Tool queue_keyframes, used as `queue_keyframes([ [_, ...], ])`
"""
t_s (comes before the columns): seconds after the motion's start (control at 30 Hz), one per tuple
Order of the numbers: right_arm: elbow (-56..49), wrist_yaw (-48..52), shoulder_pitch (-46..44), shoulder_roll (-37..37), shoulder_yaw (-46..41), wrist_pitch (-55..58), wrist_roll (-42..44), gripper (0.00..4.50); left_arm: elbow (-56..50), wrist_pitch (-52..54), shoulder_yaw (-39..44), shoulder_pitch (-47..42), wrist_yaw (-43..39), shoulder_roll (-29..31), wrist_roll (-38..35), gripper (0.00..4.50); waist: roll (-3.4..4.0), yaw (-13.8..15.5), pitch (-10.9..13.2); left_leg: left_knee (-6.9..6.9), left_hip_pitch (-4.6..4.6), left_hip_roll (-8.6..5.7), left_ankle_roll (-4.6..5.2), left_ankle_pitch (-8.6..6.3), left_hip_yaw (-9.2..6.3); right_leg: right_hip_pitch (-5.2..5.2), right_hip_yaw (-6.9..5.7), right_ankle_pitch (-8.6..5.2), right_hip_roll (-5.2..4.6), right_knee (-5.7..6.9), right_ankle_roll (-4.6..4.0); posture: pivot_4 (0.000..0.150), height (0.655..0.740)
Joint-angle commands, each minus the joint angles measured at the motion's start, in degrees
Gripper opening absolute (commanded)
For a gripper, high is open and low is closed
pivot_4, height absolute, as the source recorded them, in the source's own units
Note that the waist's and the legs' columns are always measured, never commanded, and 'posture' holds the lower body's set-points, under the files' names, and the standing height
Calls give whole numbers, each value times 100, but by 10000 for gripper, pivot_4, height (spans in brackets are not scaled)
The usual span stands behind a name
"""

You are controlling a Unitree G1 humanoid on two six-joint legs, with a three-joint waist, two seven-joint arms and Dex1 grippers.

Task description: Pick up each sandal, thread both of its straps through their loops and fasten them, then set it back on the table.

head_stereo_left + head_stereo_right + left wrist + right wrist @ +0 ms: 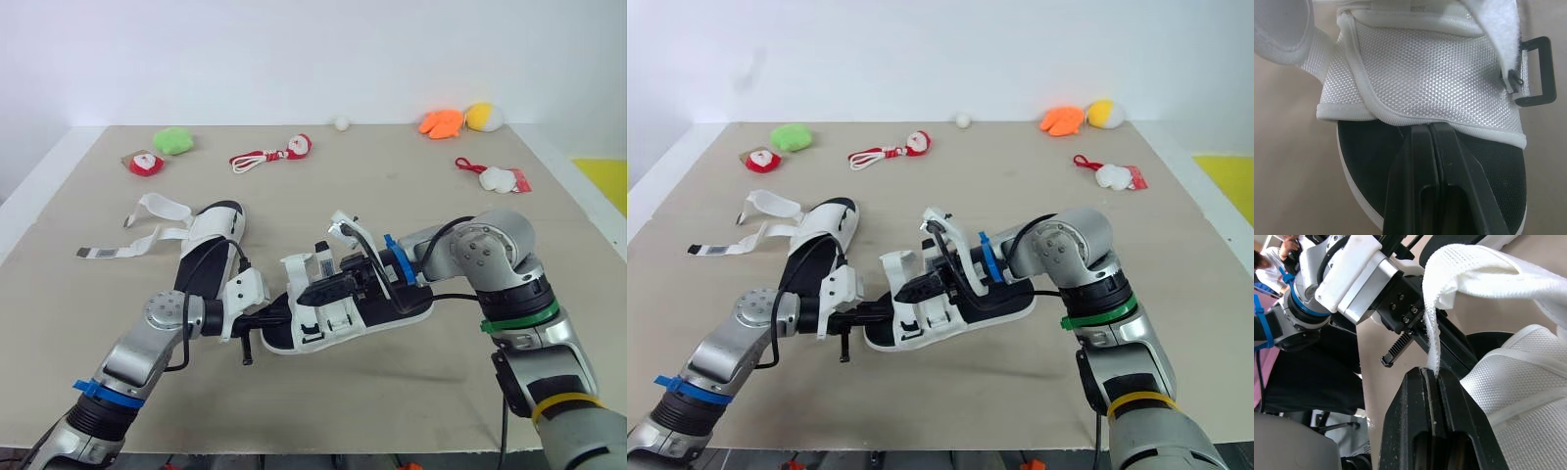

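Note:
A white mesh sandal with a black sole [392, 311] lies mid-table between my two grippers. My left gripper [284, 315] reaches in at its toe end. Its fingers [1422, 161] are shut, with the tips tucked at the hem of the mesh upper [1425, 73] over the black footbed. A black strap loop [1535, 71] hangs at the side of the upper. My right gripper [313, 291] comes in from the right, shut on a loose white strap [1432, 333] that rises from its fingers [1420, 411]. The second sandal [211, 235] lies to the left, its straps [147, 230] spread loose on the table.
Small toys line the far side of the table: a green plush [174, 140], a red one [147, 163], a red-and-white cord toy [269, 155], a white ball [341, 123], orange [441, 121] and yellow [483, 117] plushes, and a red-and-white toy [495, 176].

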Motion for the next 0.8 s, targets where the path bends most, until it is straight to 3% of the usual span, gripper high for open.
queue_keyframes([
  [0.03,-169,126,48,-57,48,10,-70,287,254,149,-330,171,8,4,189,0,0,1,0,0,0,0,0,0,0,0,0,0,0,0,0,1500,7400],
  [0.8,20,245,-24,185,-319,198,-125,287,261,149,-334,168,1,0,187,0,0,1,0,0,0,-1,0,0,-1,0,0,0,0,0,0,1500,7400],
])
